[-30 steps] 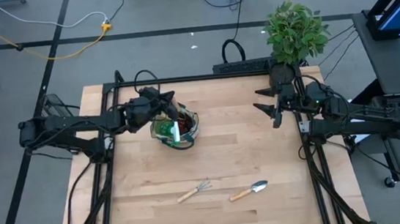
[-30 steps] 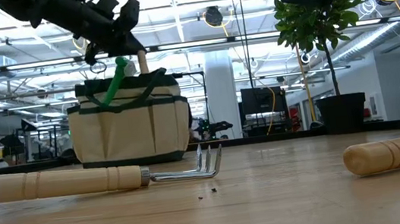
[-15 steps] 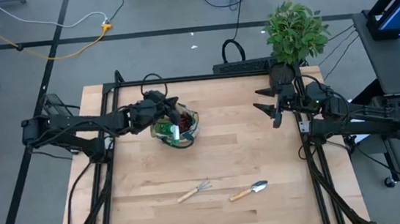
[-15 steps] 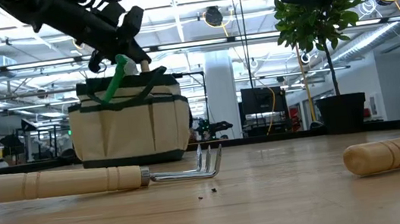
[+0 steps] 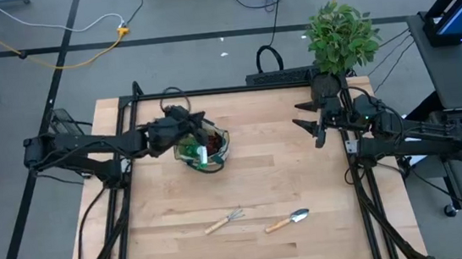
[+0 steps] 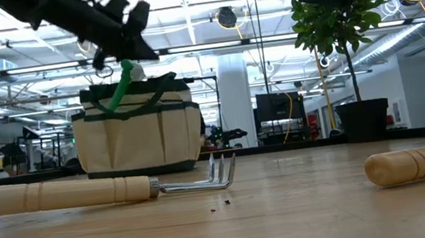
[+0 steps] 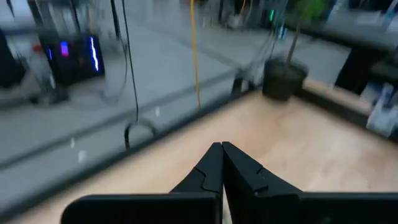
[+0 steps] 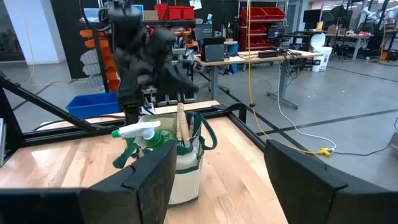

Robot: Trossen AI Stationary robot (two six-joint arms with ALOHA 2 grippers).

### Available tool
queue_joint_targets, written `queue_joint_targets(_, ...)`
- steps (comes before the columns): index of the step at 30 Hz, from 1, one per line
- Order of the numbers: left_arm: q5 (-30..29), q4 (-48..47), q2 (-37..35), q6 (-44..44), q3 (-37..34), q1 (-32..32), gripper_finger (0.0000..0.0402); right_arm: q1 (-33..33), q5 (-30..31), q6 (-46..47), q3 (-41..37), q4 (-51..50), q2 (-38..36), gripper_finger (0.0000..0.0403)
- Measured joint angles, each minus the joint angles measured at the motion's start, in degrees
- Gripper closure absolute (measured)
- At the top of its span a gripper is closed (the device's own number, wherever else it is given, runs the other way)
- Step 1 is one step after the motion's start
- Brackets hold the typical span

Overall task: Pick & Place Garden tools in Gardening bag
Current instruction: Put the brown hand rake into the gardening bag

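Observation:
The tan gardening bag point(image 5: 203, 149) stands on its base at the table's far left; it also shows in the low view point(image 6: 137, 132). A green spray bottle point(image 6: 121, 85) and a wooden handle point(image 8: 181, 127) stick out of its top. My left gripper point(image 5: 199, 126) hangs just above the bag's rim, shut and empty; its fingertips meet in the left wrist view point(image 7: 221, 149). A wooden-handled hand rake point(image 5: 225, 222) and a trowel point(image 5: 288, 221) lie flat near the table's front edge. My right gripper point(image 5: 304, 116) waits open at the far right.
A potted leafy plant point(image 5: 339, 38) stands at the table's far right corner, behind my right gripper. Bare wood lies between the bag and the two tools at the front point(image 5: 253, 178).
My left gripper has dipped toward the bag's top and risen again. The wooden handle that stood above the bag's rim in the low view has sunk lower into the bag.

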Motion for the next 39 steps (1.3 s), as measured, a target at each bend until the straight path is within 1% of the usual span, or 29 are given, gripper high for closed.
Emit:
queue_joint_targets(5,-0.35,5.12,-4.57,6.72,0.06,0.02,0.0397,0.02,-0.01,0.0,0.0,0.0,-0.01,0.0165)
queue_joint_targets(10,0.6,5.85,-10.8,7.07,0.08,-1.43,0.0397,0.02,-0.1,0.97,0.0,0.0,-0.01,0.0165)
queue_joint_targets(12,1.39,5.33,-12.9,7.0,0.08,-3.42,0.0397,0.02,-0.14,2.7,0.0,0.0,0.02,0.0165)
queue_joint_targets(15,1.06,5.29,-14.61,6.35,0.08,-7.42,0.0397,0.02,-0.18,4.48,0.0,-0.01,0.02,0.0165)
queue_joint_targets(21,-3.82,3.52,-14.83,0.89,0.08,-17.9,0.0397,0.02,-0.1,4.52,0.0,-0.02,0.0,0.0165)
queue_joint_targets(27,-13.25,3.04,-11.64,-6.51,0.27,-29.8,0.0398,0.02,-0.08,4.5,0.0,-0.02,-0.01,0.0165)
queue_joint_targets(30,-17.86,1.4,-8.3,-9.68,2.46,-34.86,0.0399,0.02,-0.07,4.5,0.0,-0.04,0.0,0.0165)
queue_joint_targets(32,-19.99,-0.98,-5.62,-10.9,5.28,-37.55,0.0399,0.02,-0.07,4.5,0.0,-0.03,-0.01,0.0165)
queue_joint_targets(35,-21.44,-6.15,-1.28,-13.97,11.12,-40.36,0.0399,0.02,-0.07,4.5,0.0,-0.04,-0.01,0.0165)
queue_joint_targets(39,-21.38,-15.58,5.65,-18.86,19.77,-42.59,0.04,0.02,-0.08,4.5,0.0,-0.04,-0.01,0.0165)
